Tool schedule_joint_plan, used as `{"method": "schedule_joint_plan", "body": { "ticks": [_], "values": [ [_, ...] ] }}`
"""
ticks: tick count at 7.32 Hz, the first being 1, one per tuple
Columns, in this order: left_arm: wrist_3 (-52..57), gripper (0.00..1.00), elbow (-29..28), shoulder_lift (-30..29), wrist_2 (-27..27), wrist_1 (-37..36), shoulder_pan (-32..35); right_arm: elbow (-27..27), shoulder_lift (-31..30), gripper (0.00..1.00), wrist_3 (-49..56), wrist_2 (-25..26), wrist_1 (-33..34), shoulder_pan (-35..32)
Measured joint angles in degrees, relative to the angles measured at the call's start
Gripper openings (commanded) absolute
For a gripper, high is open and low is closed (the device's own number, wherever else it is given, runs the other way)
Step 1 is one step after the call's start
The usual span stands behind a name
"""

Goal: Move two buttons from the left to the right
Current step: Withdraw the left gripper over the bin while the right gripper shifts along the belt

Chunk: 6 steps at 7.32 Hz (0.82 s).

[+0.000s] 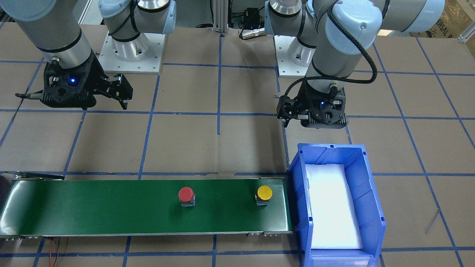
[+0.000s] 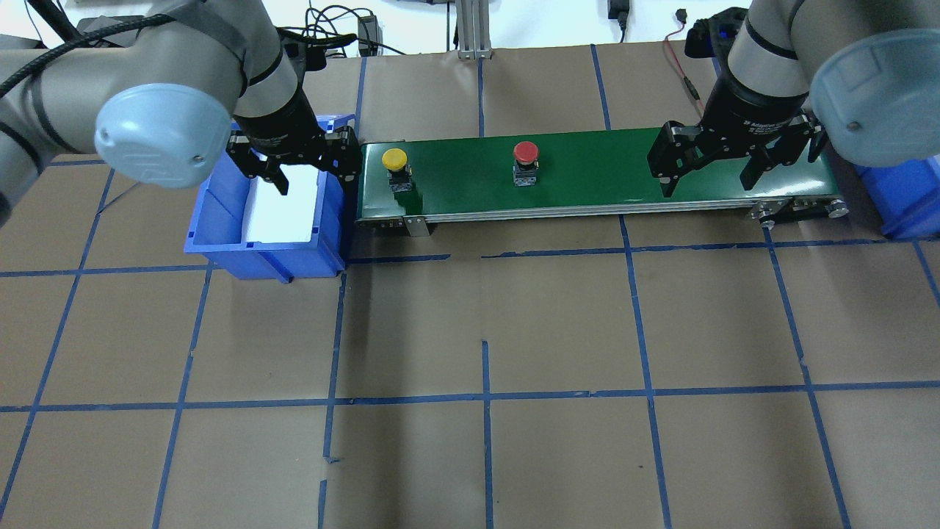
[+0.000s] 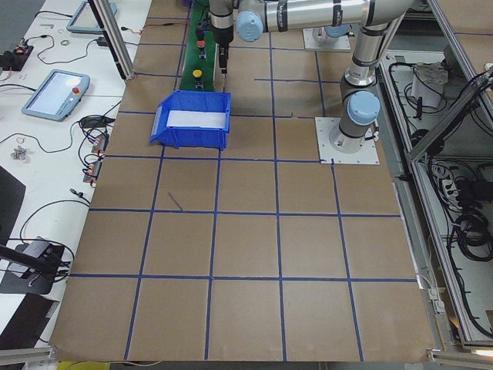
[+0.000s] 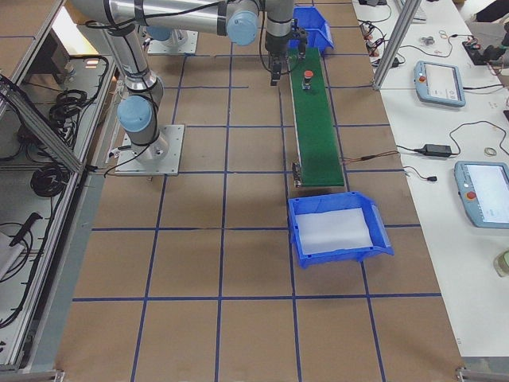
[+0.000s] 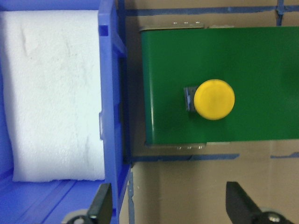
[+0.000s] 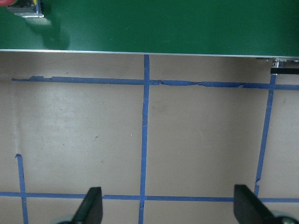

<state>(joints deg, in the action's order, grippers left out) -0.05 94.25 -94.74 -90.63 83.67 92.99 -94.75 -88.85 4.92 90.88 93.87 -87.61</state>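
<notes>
Two buttons stand upright on a green conveyor belt (image 2: 587,173). The yellow-capped button (image 2: 395,160) (image 1: 264,193) (image 5: 214,99) sits near the belt's end beside a blue bin (image 2: 220,242). Near the belt's middle is the red-capped button (image 2: 526,153) (image 1: 186,195). My left gripper (image 2: 308,167) (image 5: 170,207) hangs open over the gap between bin and belt, holding nothing. Over the table behind the belt, apart from the red button, my right gripper (image 2: 709,175) (image 6: 169,207) (image 1: 72,99) is open and empty. The right wrist view catches only a corner of the red button (image 6: 21,5).
The blue bin (image 1: 371,207) (image 5: 112,93) holds a white foam pad (image 1: 332,207). A second blue bin (image 2: 907,202) (image 4: 338,253) stands past the belt's right end. Brown paper with blue tape lines (image 2: 485,397) covers the table. Both arm bases (image 1: 130,55) stand behind the belt.
</notes>
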Motion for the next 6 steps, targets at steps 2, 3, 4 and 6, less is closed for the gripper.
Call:
{"method": "schedule_joint_plan", "body": {
  "ticks": [2,3,4,6],
  "values": [
    [2.1,0.88,0.8,3.8,0.3,4.8,-1.0,0.0,0.1,1.00,0.0,0.0,0.0,0.0],
    [2.1,0.88,0.4,4.1,0.5,4.6,-1.1,0.1,0.1,1.00,0.2,0.0,0.2,0.0],
    [2.1,0.89,0.2,4.1,0.4,4.1,-1.1,0.3,0.2,1.00,0.5,0.0,0.3,0.1],
    [2.3,0.91,0.2,4.1,0.0,3.8,-1.2,0.8,0.3,1.00,0.8,-0.1,0.4,0.5]
  ]
}}
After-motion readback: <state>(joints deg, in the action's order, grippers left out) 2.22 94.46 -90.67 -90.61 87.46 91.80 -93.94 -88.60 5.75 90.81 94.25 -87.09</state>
